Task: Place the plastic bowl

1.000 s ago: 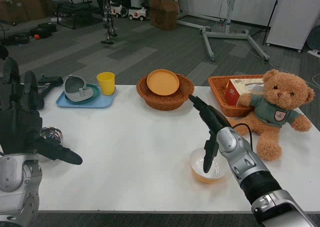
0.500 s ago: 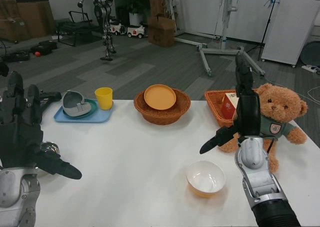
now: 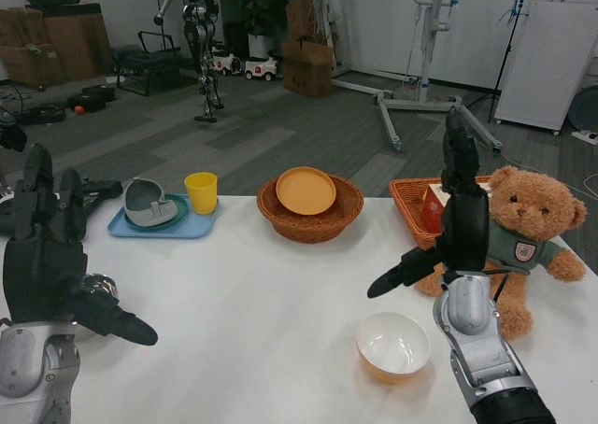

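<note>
Right hand [image 3: 455, 226] upright, fingers together, empty, above bowl [image 3: 393, 346] on table [image 3: 262, 303].

The robot's black many-fingered right hand [image 3: 455, 228] stands raised on its silver right forearm [image 3: 475, 345], fingers pointing straight up and the thumb jutting out to the side, holding nothing. The black many-fingered left hand [image 3: 49, 261] is also upright on its silver left forearm [image 3: 23, 368], fingers spread, thumb extended, empty.

No lettering can be read anywhere — the teddy bear's [image 3: 529, 226] chest badge (a small round patch) and the red box [image 3: 434, 206] print are too blurred.
</note>
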### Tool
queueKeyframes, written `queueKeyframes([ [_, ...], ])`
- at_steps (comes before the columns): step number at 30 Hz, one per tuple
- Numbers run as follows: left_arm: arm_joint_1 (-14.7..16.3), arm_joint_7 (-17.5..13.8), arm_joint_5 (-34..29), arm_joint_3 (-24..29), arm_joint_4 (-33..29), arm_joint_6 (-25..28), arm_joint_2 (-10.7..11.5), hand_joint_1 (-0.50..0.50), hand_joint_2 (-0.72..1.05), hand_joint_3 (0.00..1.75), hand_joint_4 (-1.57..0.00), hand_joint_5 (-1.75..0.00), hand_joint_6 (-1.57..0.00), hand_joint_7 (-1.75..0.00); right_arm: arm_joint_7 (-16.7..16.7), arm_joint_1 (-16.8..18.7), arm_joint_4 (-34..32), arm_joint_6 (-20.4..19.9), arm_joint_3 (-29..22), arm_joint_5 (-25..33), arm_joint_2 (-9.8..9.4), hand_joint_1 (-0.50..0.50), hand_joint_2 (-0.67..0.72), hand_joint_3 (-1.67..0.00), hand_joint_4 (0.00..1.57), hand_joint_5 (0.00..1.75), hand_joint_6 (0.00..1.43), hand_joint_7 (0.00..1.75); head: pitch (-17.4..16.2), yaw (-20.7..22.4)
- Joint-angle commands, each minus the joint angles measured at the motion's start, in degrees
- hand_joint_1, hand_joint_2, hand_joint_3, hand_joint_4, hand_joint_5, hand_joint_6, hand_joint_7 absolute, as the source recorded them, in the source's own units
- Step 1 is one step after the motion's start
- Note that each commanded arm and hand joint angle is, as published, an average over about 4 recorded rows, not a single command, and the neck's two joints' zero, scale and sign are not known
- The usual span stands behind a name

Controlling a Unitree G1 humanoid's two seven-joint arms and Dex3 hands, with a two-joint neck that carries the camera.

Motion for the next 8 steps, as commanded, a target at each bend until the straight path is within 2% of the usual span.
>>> queueKeyframes([
  [1, -0.6, 0.0, -0.3, 0.1, 0.5, -0.1, 0.2, -0.50, -0.72, 0.02, 0.00, 0.00, 0.00, 0.00, -0.5, -0.1, 0.4, -0.5, 0.4, 0.5, -0.54, -0.46, 0.72, 0.00, 0.00, 0.00, 0.00, 0.00, 0.0, 0.3],
  [4, -0.6, 0.0, -0.3, 0.1, 0.5, -0.1, 0.2, -0.50, -0.72, 0.07, 0.00, 0.00, 0.00, 0.00, -0.5, -0.3, 0.5, -0.5, 0.7, 0.6, -0.54, -0.46, 0.72, 0.00, 0.00, 0.00, 0.00, 0.00, 0.4, 0.4],
  [8, -0.6, 0.0, -0.3, 0.2, 0.5, -0.2, 0.2, -0.50, -0.72, 0.03, 0.00, 0.00, 0.00, 0.00, -0.5, -0.5, 0.8, -0.5, 1.4, 0.7, -0.60, -0.46, 0.72, 0.00, 0.00, 0.00, 0.00, 0.00, 0.8, 0.5],
])
